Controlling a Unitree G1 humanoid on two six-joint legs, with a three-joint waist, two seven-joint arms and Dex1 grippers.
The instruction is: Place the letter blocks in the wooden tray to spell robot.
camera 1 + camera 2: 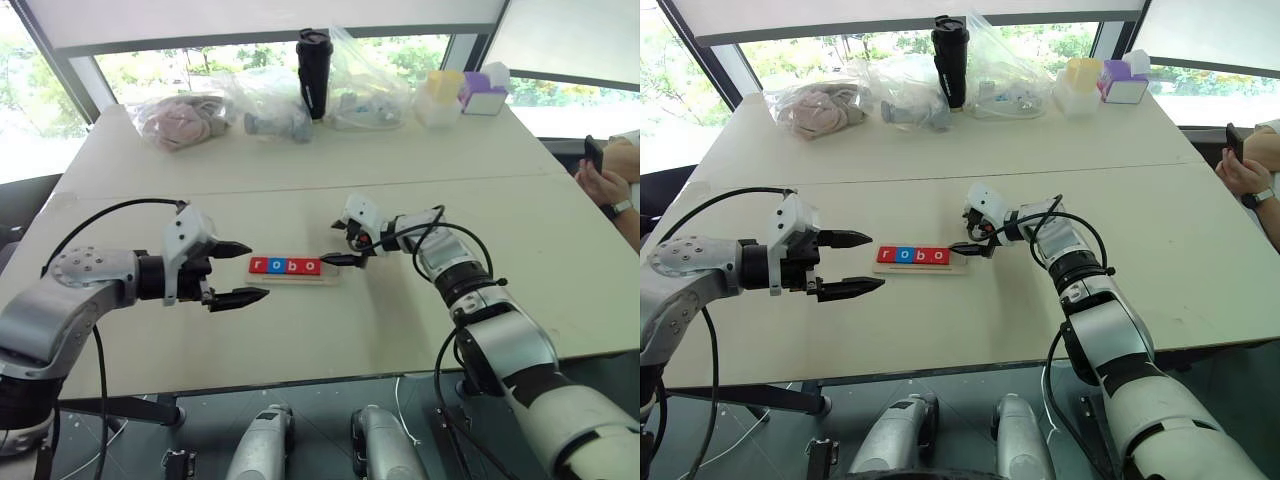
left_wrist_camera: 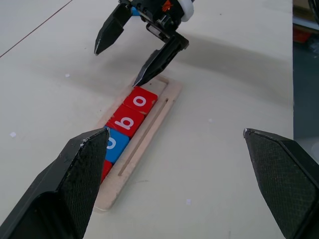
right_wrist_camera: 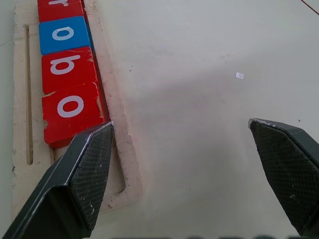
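I see the long pale-wood tray (image 1: pixel 296 273) lying flat on the beige table (image 1: pixel 420 160), midway between my two arms. Four small square letter blocks (image 1: pixel 285 265) sit in it in a row, touching one another: red r, blue o, red b, red o. The tray's end slot nearest my right arm is bare wood.

My right gripper (image 1: pixel 347 248) hangs at that bare end with its black fingers spread wide and nothing between them; the lower fingertip (image 2: pixel 149 72) sits right at the tray's end edge, just beside the last red o. My left gripper (image 1: pixel 240 272) hovers near the tray's other end, fingers also wide apart and holding nothing.
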